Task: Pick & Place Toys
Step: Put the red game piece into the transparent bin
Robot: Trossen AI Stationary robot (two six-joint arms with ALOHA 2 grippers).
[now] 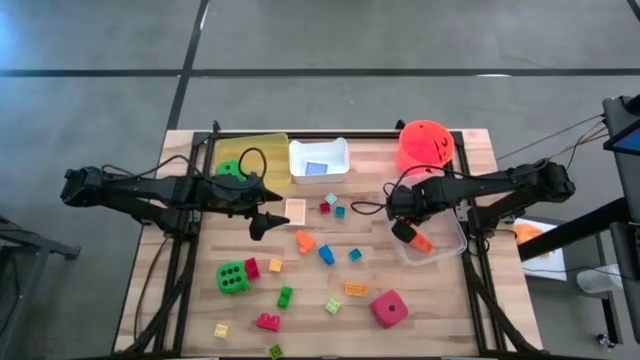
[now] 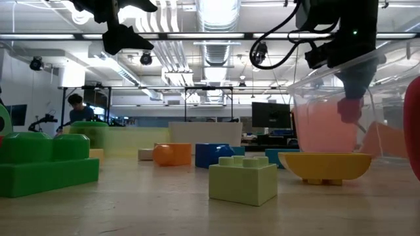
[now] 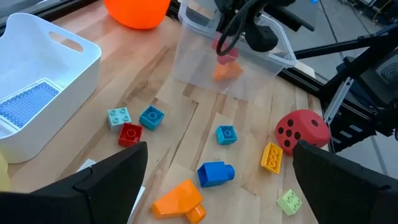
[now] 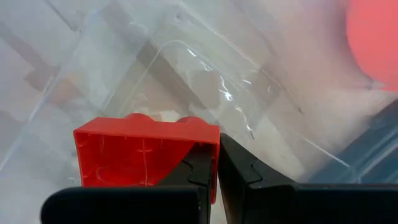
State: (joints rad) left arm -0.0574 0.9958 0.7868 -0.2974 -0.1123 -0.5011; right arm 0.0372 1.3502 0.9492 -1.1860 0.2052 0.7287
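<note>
Here, the right end effector [image 4: 217, 163] is pinching a red brick [image 4: 140, 152] by one wall, its two dark fingers closed together on that thin plastic edge. The brick's hollow underside is facing the wrist camera, and only two of its rounded studs are peeking over the far edge; the rest are hidden. Directly beneath the end effector, the clear tray [image 1: 445, 250] is lying with its glossy, rounded-corner floor reflecting light. An orange brick [image 1: 421, 241] is sitting inside it just beside the fingertips, blurred through the tray wall in the left wrist view. Just beyond the right end effector, the round orange-red bucket [image 1: 426, 145] is standing, cut off at the edge of the right wrist view.

The left end effector [image 1: 268, 222] is hovering with its fingers spread wide and holding nothing. Below and ahead of it, small studded bricks are lying scattered: an orange piece [image 3: 179, 200] nearest, then a blue brick [image 3: 215, 173], a red one [image 3: 130, 133] and two teal ones [image 3: 151, 116]. A pink-red die [image 3: 302, 129] with dark dots is resting farther off. Beside the left end effector, the white tray [image 1: 319, 158] is holding a blue card [image 1: 317, 169], and the yellow tray [image 1: 258, 160] is partly hidden by the arm.

The tabletop [image 1: 440, 310] is pale wood planking. Beyond it, the low view is showing ceiling lights, monitors and a person [image 2: 79, 109] far back.
</note>
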